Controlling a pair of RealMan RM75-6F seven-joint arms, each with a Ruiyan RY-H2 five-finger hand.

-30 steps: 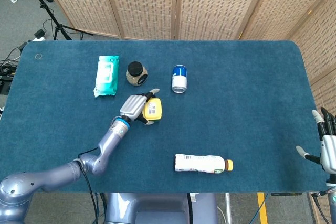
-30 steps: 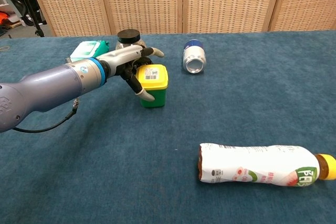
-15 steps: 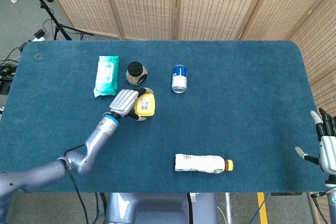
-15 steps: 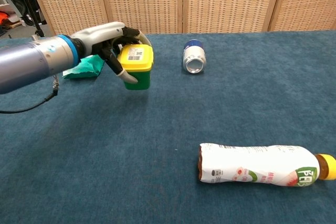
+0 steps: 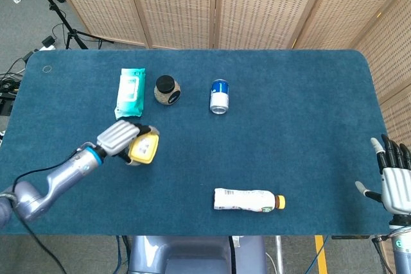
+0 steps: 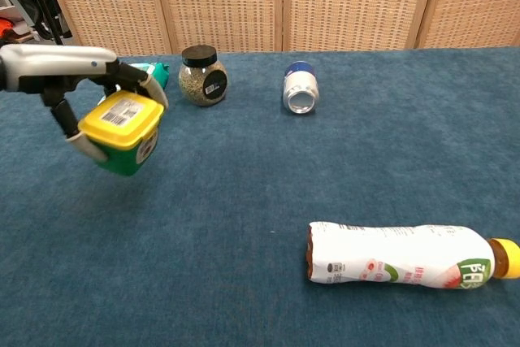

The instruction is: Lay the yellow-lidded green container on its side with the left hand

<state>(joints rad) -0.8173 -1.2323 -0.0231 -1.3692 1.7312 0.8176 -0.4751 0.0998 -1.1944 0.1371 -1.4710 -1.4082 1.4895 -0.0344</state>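
**Green container held tilted in left hand, off the desk**

The yellow-lidded green container [image 6: 122, 134] was gripped in the left hand [image 5: 119, 136], fingers wrapped around its body. It was tilted, with the yellow lid and its barcode label facing up and toward the camera in the chest view. It appeared lifted clear of the blue desk [image 5: 302, 113].

Beyond the container lay a teal wipes packet [image 5: 130, 92], with a black-capped glass jar [image 6: 202, 76] standing beside the packet. Farther from the container, past the jar, a blue-and-white can [image 6: 300, 91] lay on its side. Well apart from the container lay a white bottle [image 6: 402, 254] with an orange cap.

The right hand [image 5: 393, 175] was at the desk's right edge, fingers spread, holding nothing.
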